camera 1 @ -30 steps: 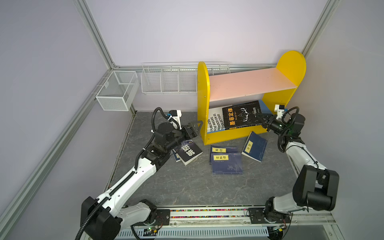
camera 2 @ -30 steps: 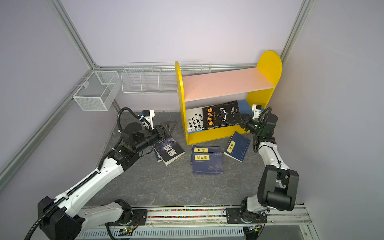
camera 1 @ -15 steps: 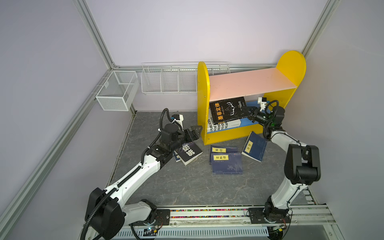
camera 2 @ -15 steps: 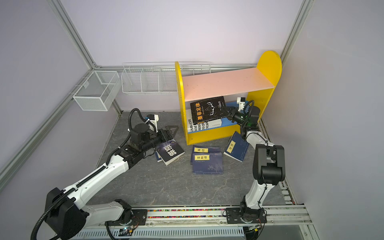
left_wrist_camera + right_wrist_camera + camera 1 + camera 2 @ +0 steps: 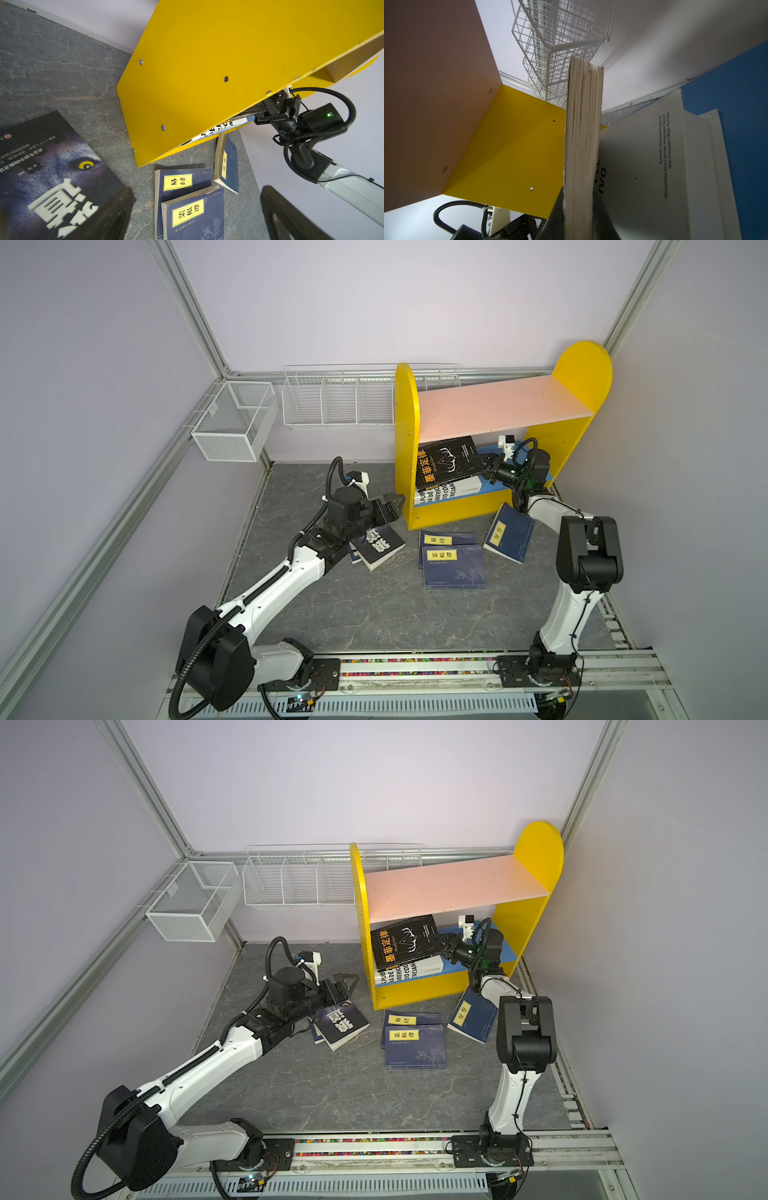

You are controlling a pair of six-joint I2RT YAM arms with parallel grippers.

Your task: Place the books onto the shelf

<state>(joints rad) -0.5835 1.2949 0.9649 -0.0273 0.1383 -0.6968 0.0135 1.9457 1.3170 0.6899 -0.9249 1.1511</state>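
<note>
Shelf (image 5: 405,439) smooth painted board; tabletop (image 5: 374,605) matt, stone-veined; baskets (image 5: 332,406) wire; black book (image 5: 583,145) pages paper

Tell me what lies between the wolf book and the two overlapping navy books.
Nothing: bare floor separates the wolf book from the navy books, seen in both top views.

Books hiding books
Black book (image 5: 446,460) is covering most of the white book (image 5: 440,491); wolf book (image 5: 380,545) is hiding most of a navy book (image 5: 355,555).
</note>
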